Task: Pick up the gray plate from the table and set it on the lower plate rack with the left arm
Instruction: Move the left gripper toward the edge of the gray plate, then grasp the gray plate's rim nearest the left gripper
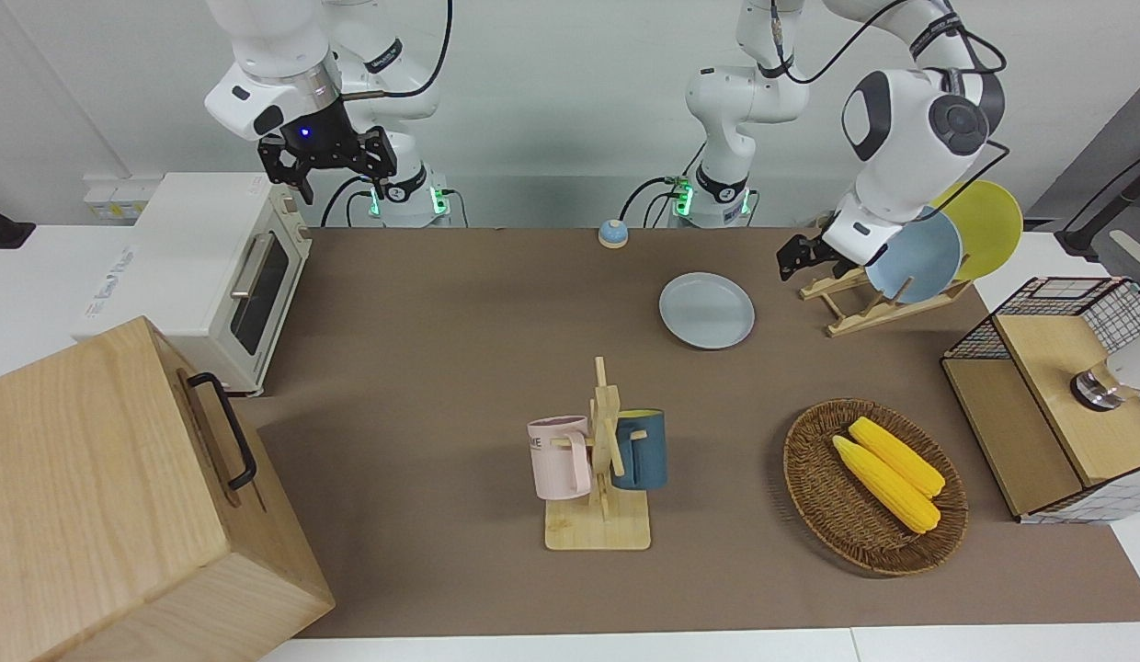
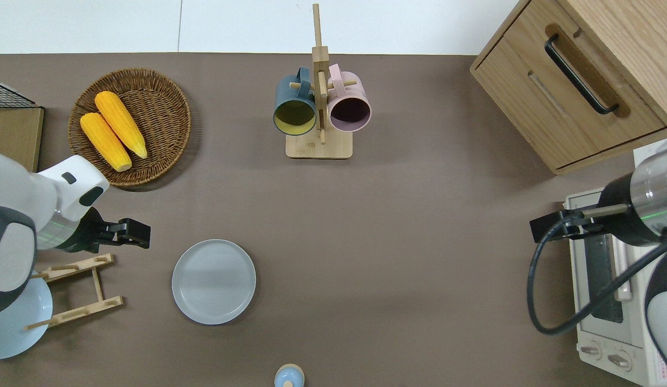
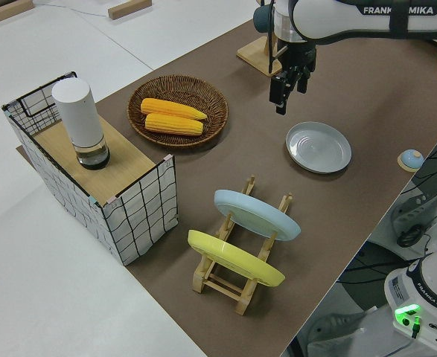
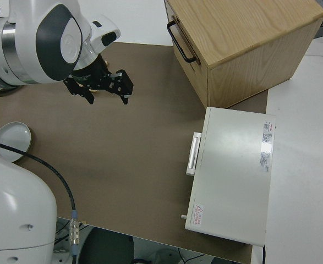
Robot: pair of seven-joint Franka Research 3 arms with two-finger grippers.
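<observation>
The gray plate [image 1: 706, 310] [image 2: 213, 281] [image 3: 319, 146] lies flat on the brown table, beside the lower plate rack [image 1: 864, 308] [image 2: 78, 290] [image 3: 203, 279]. A sky-blue plate [image 1: 915, 257] [image 3: 255, 214] and a yellow plate [image 1: 988, 225] [image 3: 233, 256] stand in the rack, and its slots toward the gray plate are free. My left gripper [image 1: 809, 262] [image 2: 134, 235] [image 3: 289, 89] is open and holds nothing. It hangs over bare table between the rack and the wicker basket, just off the gray plate's rim. My right gripper [image 1: 326, 156] is parked and open.
A wicker basket [image 2: 167, 86] with two corn cobs sits farther from the robots than the rack. A mug tree [image 2: 318, 145] with two mugs stands mid-table. A wire crate [image 1: 1053, 405] is at the left arm's end. A toaster oven [image 1: 216, 276] and wooden cabinet [image 1: 119, 496] stand at the right arm's end.
</observation>
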